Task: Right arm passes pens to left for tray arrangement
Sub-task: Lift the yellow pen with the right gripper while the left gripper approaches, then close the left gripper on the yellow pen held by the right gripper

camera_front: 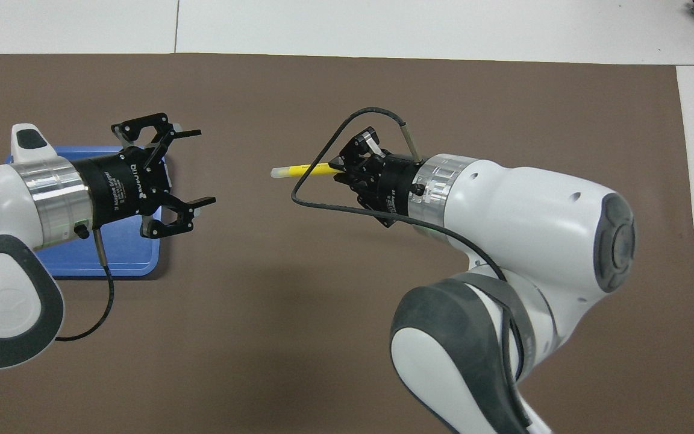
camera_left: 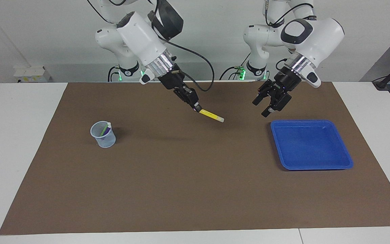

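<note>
My right gripper hangs over the middle of the mat, shut on one end of the yellow pen. The pen's whitish tip points toward my left gripper. That gripper is open and holds nothing. It hangs just off the edge of the blue tray, a short gap from the pen tip. The tray has nothing in it. A green pen and a purple pen stand in the pale mesh cup. In the overhead view my right arm hides the cup.
A brown mat covers most of the white table. The cup stands toward the right arm's end and the tray toward the left arm's end. A black cable loops from the right wrist beside the pen.
</note>
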`<state>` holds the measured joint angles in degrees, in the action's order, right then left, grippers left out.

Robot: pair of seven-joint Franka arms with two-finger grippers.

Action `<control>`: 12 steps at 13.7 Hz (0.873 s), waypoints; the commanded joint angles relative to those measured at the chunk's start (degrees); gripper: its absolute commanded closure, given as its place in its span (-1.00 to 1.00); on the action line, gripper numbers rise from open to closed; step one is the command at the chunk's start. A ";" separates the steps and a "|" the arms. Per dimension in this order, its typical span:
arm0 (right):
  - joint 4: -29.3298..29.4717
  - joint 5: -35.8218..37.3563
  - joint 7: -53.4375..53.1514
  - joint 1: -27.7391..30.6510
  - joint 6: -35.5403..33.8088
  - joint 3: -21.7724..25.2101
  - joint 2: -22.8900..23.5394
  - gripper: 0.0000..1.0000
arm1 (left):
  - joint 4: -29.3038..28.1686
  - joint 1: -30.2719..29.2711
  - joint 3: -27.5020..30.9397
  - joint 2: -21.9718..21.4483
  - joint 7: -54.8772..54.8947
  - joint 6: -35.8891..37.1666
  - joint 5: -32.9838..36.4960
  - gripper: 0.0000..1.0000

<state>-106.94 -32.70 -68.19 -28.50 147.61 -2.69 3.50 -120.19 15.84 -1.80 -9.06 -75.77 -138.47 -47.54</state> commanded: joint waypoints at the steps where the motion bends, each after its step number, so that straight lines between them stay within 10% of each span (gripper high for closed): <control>1: -2.48 -1.49 -1.60 -0.06 3.20 0.14 -1.83 1.00 | -4.26 4.89 0.74 -2.27 -4.46 -4.61 -1.15 -1.00; 12: -4.15 -1.49 -2.83 -3.76 7.96 0.23 -1.48 1.00 | -5.32 12.72 0.57 -0.96 -12.83 -16.47 -1.15 -0.98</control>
<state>-109.36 -32.71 -71.01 -32.32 154.42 -2.33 3.46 -123.87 27.32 -1.87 -9.48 -88.20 -151.72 -47.72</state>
